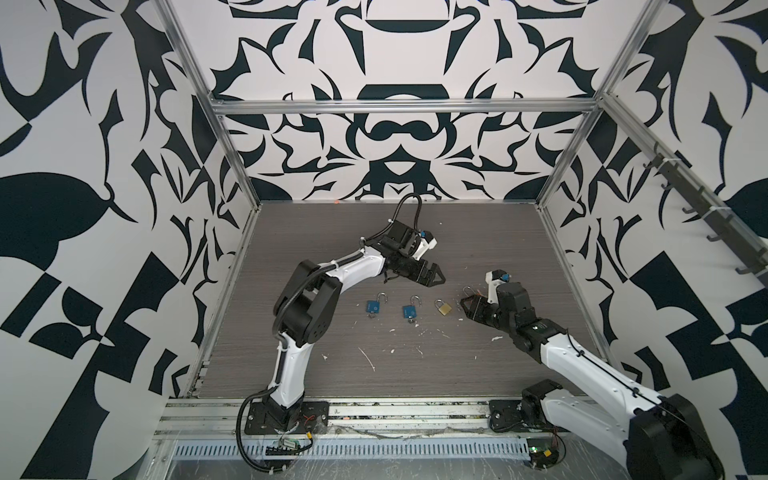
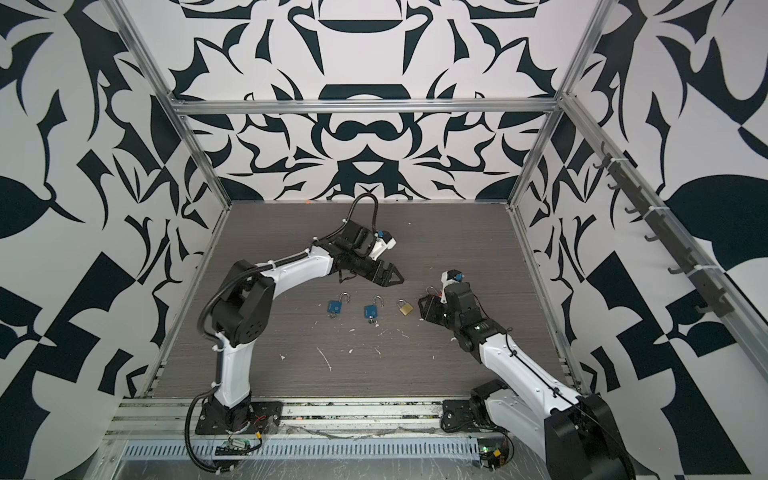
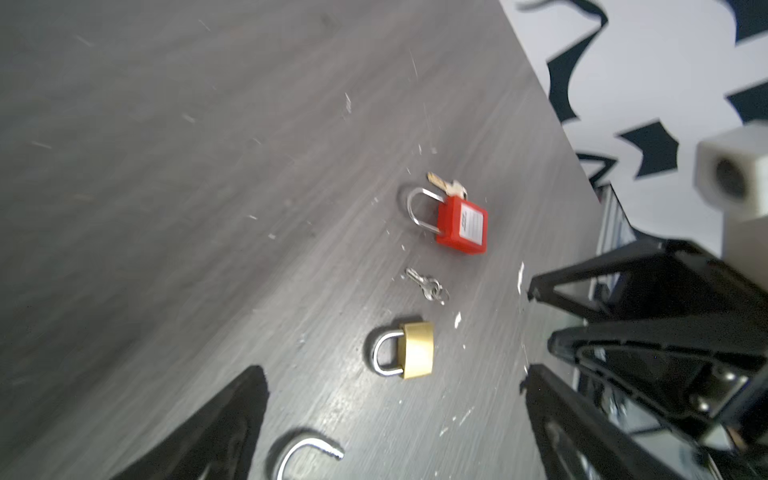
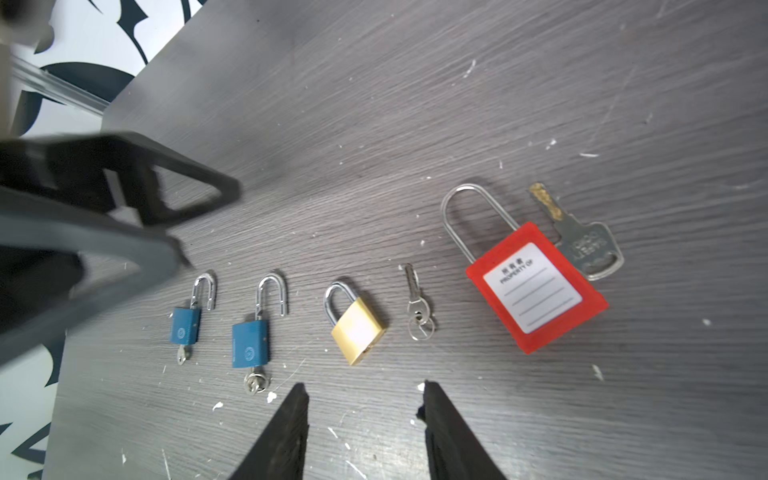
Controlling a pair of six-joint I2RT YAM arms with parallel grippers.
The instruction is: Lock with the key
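Observation:
Along the table lie two blue padlocks [image 1: 373,307] [image 1: 409,311] with raised shackles and keys in their bases, then a shut brass padlock [image 4: 359,330], a small key on a ring [image 4: 417,307], and a red padlock [image 4: 536,286] with a larger key [image 4: 582,241] beside it. My left gripper [image 1: 440,277] hovers open behind the row, above the brass padlock [image 3: 417,351], holding nothing. My right gripper [image 4: 363,388] stands open and empty just in front of the brass padlock and the small key. In both top views it hides most of the red padlock.
The dark wood-grain table [image 1: 332,374] is flecked with white scuffs. Patterned walls and an aluminium frame [image 1: 399,106] enclose it on three sides. A rail of hooks [image 1: 706,224] runs along the right wall. Both arm bases sit at the front edge.

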